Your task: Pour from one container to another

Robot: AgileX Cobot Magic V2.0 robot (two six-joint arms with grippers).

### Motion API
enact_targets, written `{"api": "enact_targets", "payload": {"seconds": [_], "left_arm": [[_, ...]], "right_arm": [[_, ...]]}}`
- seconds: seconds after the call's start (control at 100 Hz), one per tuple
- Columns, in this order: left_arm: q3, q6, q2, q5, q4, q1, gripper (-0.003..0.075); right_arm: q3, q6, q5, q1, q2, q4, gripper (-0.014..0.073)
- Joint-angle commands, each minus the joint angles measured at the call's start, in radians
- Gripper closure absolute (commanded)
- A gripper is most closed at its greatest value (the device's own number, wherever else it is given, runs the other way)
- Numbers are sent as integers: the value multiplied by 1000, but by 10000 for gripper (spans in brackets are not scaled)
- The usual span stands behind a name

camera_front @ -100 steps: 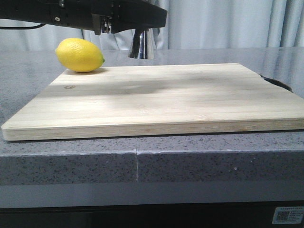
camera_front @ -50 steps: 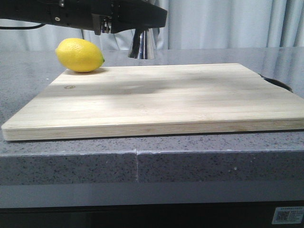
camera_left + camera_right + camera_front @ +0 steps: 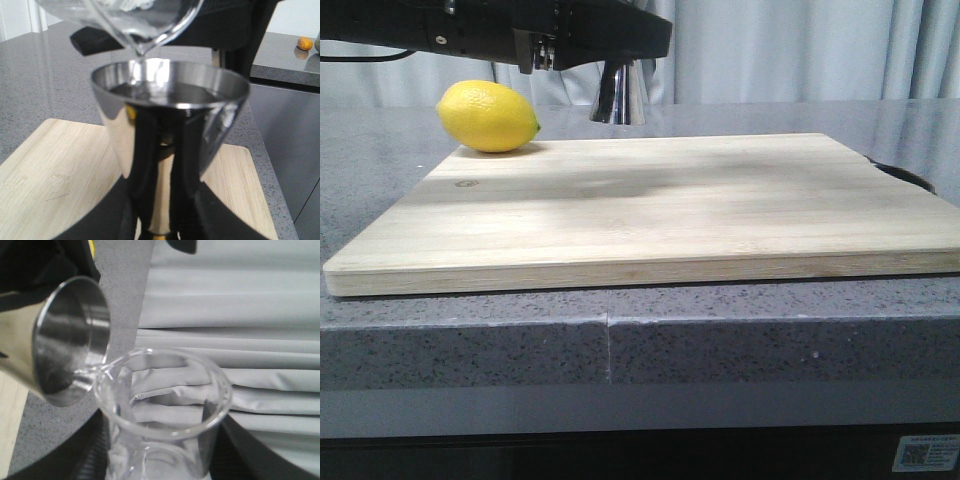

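Observation:
In the left wrist view, my left gripper (image 3: 162, 212) is shut on the narrow waist of the shiny steel double jigger (image 3: 170, 115), which it holds upright above the wooden board. The clear glass beaker (image 3: 135, 20) is tilted, with its pour lip just over the jigger's open cup; liquid seems to lie in the cup. The right wrist view shows my right gripper (image 3: 165, 455) shut on the beaker (image 3: 165, 405), whose lip touches the jigger's rim (image 3: 65, 340). In the front view only the jigger's lower cone (image 3: 618, 92) shows, under a black arm (image 3: 520, 35); the beaker is out of view there.
A yellow lemon (image 3: 487, 116) lies at the far left corner of the wooden cutting board (image 3: 650, 210), which sits on a grey speckled counter (image 3: 620, 340). A dark object (image 3: 905, 175) peeks out at the board's right edge. Grey curtains hang behind.

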Motion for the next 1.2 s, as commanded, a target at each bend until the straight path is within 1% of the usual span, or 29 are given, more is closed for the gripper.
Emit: {"api": "enact_targets", "payload": {"seconds": [0.0, 0.09, 0.18, 0.43, 0.64, 0.76, 0.88, 1.06, 1.19], "left_arm": [[-29, -3, -47, 70, -74, -12, 738], [-29, -3, -47, 70, -74, -12, 738], [-29, -3, -47, 70, -74, -12, 738], [-29, -3, -47, 70, -74, -12, 738], [-29, -3, -47, 68, -72, -12, 738], [-29, -3, -47, 68, -69, -12, 738], [-29, -3, -47, 68, -67, -12, 738], [-29, -3, -47, 68, -62, -12, 738], [-29, -3, -47, 68, -56, -12, 738]], "right_arm": [[-38, 14, 28, 2, -45, 88, 378], [-38, 35, 28, 2, -45, 144, 378], [-38, 58, 28, 2, -45, 167, 378], [-38, 134, 21, 2, -45, 176, 378], [-38, 260, 21, 2, -62, 180, 378], [-38, 339, 61, 2, -79, 196, 378], [-38, 402, 121, -9, -95, 256, 378], [-38, 536, 114, -75, -125, 415, 378], [-24, 616, 69, -123, -145, 433, 378]]}}
